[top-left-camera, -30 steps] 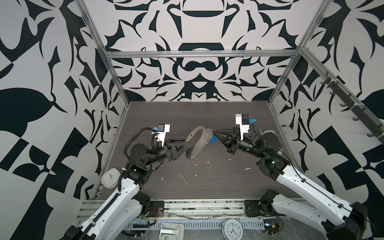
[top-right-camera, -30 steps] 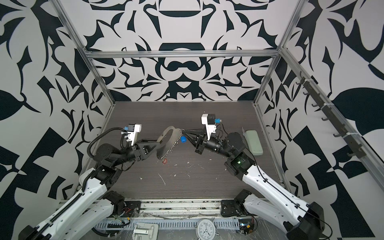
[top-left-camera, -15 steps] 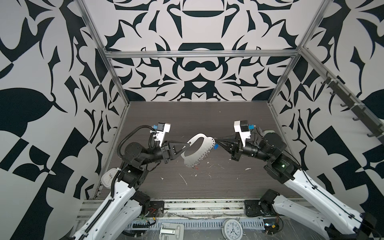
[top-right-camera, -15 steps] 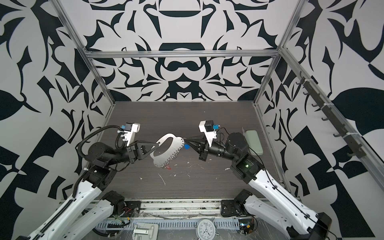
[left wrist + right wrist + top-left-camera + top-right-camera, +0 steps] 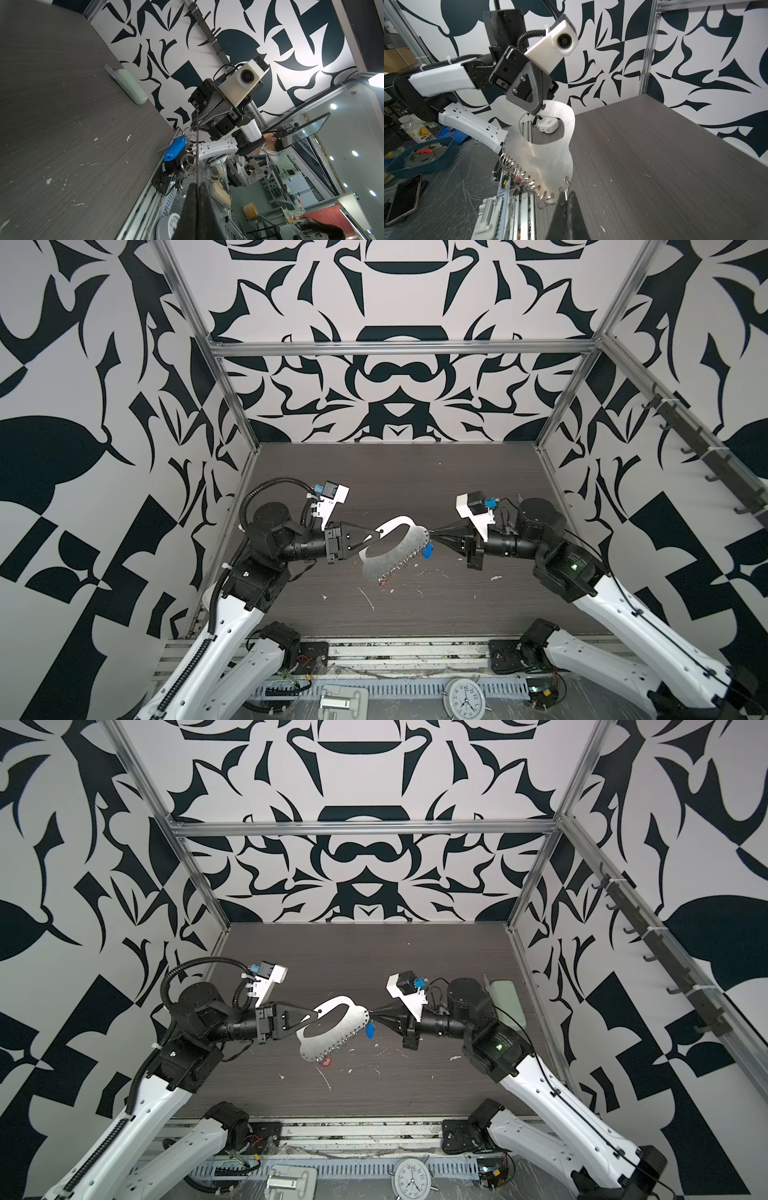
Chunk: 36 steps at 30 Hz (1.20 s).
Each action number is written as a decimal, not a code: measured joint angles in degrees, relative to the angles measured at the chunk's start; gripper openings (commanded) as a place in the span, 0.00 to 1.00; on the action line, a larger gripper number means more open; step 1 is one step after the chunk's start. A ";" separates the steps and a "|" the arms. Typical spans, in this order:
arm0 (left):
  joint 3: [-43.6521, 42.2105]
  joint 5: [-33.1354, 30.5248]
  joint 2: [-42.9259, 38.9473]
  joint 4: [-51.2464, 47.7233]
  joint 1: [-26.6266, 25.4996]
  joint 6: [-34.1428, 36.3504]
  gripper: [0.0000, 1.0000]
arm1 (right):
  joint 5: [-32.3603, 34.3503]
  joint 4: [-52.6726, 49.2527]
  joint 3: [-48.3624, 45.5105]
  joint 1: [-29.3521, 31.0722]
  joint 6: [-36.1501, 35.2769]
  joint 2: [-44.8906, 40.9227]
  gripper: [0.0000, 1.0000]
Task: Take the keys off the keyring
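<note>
Two keys: blue-tagged key (image 5: 427, 551), red-tagged key (image 5: 381, 581). One keyring (image 5: 384, 565), clamped by left pincer (image 5: 376, 536) and right pincer (image 5: 434, 534), above scuffed grey bench (image 5: 415, 614); black-and-white patterned walls (image 5: 395, 385).

- Left arm (image 5: 232, 639): white shell links, black joints — a ribbed black cable (image 5: 270, 481) loops behind its white camera block (image 5: 332, 499).
- Beside that block, a blue plug (image 5: 319, 490); just under it, the black wedge-shaped left gripper (image 5: 536, 111) (two silver screws (image 5: 522, 78) in its side).
- Right arm (image 5: 648, 639): same white shells and black joints, one small green light (image 5: 575, 566) on a black joint.
</note>
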 measured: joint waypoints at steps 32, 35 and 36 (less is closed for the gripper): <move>8.46 -10.62 4.04 -12.20 -1.81 11.65 0.61 | -1.64 6.23 -1.22 0.52 8.74 0.44 0.00; 7.06 -10.69 6.25 -8.07 -6.29 12.83 0.62 | -0.72 8.28 -1.40 0.52 11.37 1.07 0.00; 7.04 -10.78 7.32 -7.23 -7.87 13.46 0.62 | -0.50 8.90 -1.42 0.52 12.17 1.29 0.00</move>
